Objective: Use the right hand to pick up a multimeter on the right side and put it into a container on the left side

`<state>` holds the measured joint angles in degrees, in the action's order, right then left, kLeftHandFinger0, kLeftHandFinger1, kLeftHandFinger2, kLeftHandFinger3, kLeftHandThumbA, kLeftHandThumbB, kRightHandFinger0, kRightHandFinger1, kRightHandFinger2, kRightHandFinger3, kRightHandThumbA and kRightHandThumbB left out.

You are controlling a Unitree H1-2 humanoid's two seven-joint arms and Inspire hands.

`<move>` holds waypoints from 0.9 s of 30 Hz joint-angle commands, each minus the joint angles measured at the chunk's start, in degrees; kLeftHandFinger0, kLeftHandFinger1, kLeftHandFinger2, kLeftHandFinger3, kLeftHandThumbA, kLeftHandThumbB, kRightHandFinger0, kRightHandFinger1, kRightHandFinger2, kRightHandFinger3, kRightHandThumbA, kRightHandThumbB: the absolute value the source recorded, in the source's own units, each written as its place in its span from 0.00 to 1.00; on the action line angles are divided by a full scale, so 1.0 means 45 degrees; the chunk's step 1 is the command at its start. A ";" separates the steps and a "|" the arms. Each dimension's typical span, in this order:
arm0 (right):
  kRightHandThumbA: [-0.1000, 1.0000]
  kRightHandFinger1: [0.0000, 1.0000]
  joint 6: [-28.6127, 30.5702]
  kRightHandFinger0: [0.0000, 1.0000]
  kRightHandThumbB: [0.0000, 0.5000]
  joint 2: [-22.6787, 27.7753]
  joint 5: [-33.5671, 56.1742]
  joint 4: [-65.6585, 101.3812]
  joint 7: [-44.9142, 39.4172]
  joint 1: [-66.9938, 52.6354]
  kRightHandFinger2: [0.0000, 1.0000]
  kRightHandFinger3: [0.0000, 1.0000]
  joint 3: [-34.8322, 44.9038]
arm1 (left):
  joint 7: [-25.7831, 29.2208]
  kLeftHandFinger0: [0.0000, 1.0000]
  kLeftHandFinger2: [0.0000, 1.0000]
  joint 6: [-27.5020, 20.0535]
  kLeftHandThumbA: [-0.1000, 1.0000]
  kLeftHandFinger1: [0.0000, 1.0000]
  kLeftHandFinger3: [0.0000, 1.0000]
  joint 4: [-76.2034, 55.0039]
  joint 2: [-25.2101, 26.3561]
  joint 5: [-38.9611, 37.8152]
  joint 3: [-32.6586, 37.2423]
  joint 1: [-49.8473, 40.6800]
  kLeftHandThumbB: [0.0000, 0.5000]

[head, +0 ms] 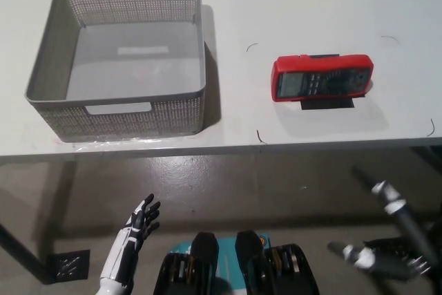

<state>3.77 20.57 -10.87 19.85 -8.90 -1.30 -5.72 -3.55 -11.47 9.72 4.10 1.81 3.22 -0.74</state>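
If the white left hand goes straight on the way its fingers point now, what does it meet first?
Probably the front edge of the table, below the grey basket. The left hand points up-right from under it; depth is unclear.

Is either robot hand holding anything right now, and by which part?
Nothing is held. The multimeter lies untouched on the table; the left robot hand and right robot hand hang open below the table edge.

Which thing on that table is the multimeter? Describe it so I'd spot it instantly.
Look at the white table: a grey mesh basket sits on its left side. Right of it, apart, lies the multimeter, a flat device in a red case with a dark face, the only red thing there.
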 commanded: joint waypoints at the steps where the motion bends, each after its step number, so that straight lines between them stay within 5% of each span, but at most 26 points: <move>1: 1.00 1.00 -0.1786 1.00 0.90 0.1118 -0.1152 0.1676 -0.0712 0.1391 1.00 1.00 0.0707 | -0.0111 1.00 1.00 -0.0585 1.00 1.00 1.00 -0.0148 0.0030 -0.0175 -0.0052 0.0255 0.67; 12: 1.00 1.00 -0.4480 1.00 0.71 0.3461 -0.1902 -0.0024 -0.3120 0.6629 1.00 1.00 -0.0328 | -0.0195 1.00 1.00 -0.0677 1.00 1.00 1.00 -0.0098 0.0166 -0.0143 -0.0041 0.0130 0.64; 18: 1.00 1.00 -0.4846 1.00 0.84 0.3858 -0.1974 -0.3272 -0.4756 0.9801 1.00 1.00 -0.2024 | -0.0242 1.00 1.00 -0.0789 1.00 1.00 1.00 0.0052 0.0174 -0.0132 0.0003 0.0104 0.61; 21: 1.00 1.00 -0.5254 1.00 0.92 0.3306 -0.2522 -0.5742 -0.5401 1.1790 1.00 1.00 -0.3212 | -0.0188 1.00 1.00 -0.0729 1.00 1.00 1.00 0.0018 0.0202 -0.0027 -0.0014 0.0139 0.62; 27: 1.00 1.00 -0.5693 1.00 0.94 0.2316 -0.3102 -0.8810 -0.5718 1.3850 1.00 1.00 -0.4524 | -0.0259 1.00 1.00 -0.0767 1.00 1.00 1.00 0.0111 0.0145 -0.0083 0.0032 0.0139 0.63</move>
<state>-18.50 32.77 -21.05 -13.62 -30.20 52.59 -23.66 -4.00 -12.57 10.43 4.31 1.80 3.23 -0.82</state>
